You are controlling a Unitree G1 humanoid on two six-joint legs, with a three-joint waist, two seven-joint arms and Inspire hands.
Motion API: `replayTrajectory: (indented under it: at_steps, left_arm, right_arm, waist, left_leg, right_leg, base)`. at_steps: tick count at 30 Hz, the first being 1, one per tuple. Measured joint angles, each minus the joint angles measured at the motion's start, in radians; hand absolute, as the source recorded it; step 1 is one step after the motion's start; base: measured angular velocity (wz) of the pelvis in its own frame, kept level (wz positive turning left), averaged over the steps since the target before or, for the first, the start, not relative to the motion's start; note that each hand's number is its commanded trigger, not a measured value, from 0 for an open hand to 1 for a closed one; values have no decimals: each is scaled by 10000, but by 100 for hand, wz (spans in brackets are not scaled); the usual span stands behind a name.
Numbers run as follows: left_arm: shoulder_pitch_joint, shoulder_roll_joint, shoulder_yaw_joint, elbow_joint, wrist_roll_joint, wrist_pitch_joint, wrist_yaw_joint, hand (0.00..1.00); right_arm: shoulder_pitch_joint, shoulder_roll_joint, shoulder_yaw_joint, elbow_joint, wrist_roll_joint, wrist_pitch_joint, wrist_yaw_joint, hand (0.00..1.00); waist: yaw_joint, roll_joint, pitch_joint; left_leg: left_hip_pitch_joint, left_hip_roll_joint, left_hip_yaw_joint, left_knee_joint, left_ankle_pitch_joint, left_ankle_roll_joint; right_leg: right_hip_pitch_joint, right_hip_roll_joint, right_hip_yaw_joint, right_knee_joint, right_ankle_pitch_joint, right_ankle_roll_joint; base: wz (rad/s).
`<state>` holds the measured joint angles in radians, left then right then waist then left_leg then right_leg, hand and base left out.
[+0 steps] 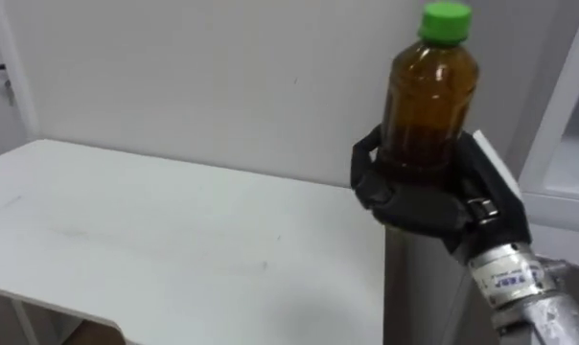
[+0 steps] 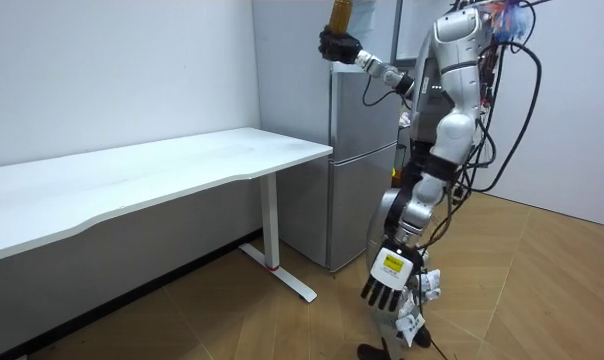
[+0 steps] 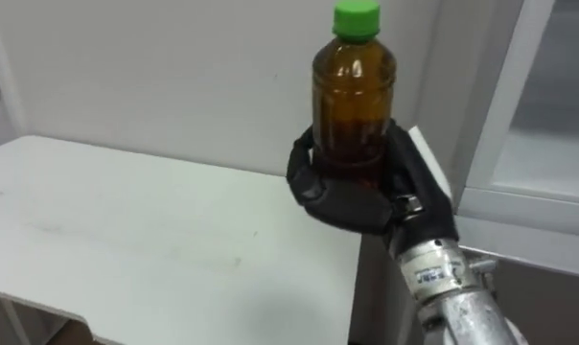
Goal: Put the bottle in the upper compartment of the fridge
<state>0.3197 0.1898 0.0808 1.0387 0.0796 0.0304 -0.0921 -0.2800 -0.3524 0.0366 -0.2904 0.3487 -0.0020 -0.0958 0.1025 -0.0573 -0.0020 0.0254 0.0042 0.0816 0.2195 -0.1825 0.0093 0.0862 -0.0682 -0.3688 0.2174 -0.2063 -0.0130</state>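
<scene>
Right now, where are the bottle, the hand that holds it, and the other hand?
bottle [image 1: 431,105]: left eye view, on its brown body.
right hand [image 1: 419,206]: left eye view, on the dark palm below the bottle.
left hand [image 2: 387,275]: room view, on the hand's back.

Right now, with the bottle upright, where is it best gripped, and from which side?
Around the lower body of the bottle, from the right, as the right hand does now: it stands upright, its wall there is round and straight, and the narrower neck and green cap are left free. The left hand hangs open by the leg.

Bare office-like room: desk [image 2: 182,160], fridge [image 2: 357,200]
</scene>
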Motion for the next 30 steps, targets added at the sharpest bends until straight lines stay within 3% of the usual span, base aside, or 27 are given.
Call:
replayTrajectory:
  at_steps: [16,19,21,30]
  left_arm:
    - [182,18,462,3,13,-82,-69,0]
    - [258,17,856,-26,11,-86,-74,0]
    - [305,23,1096,-18,-9,-92,-73,0]
    - [339,35,1094,-3,-92,-77,-67,0]
  right_arm:
    - [941,-172,-1987,-1075,-738,2,-227,100]
    - [955,-267,-2585,-1086,-694,2,-263,100]
    - [1088,-320,-2860,-1096,-687,2,-380,100]
    - [2055,-323,-2952,-1162,-30,95,-267,100]
  waist:
    - [-998,-67,-11]
    - [-1037,-89,-11]
    - [-1242,-134,-38]
    - [-1371,-121,-27]
  left_leg:
    - [385,181,629,-309,-85,-36]
    - [538,238,835,-330,-127,-77]
    - [645,247,940,-335,-145,-87]
    - [920,358,1382,-208,-351,-136]
  right_leg:
    - [-37,180,667,-54,41,24]
    - [-22,223,939,-6,41,23]
    - [29,258,1026,9,40,22]
    - [110,413,1536,27,65,-35]
  base:
    - [-13]
    - [-25]
    - [-13]
    - [-18]
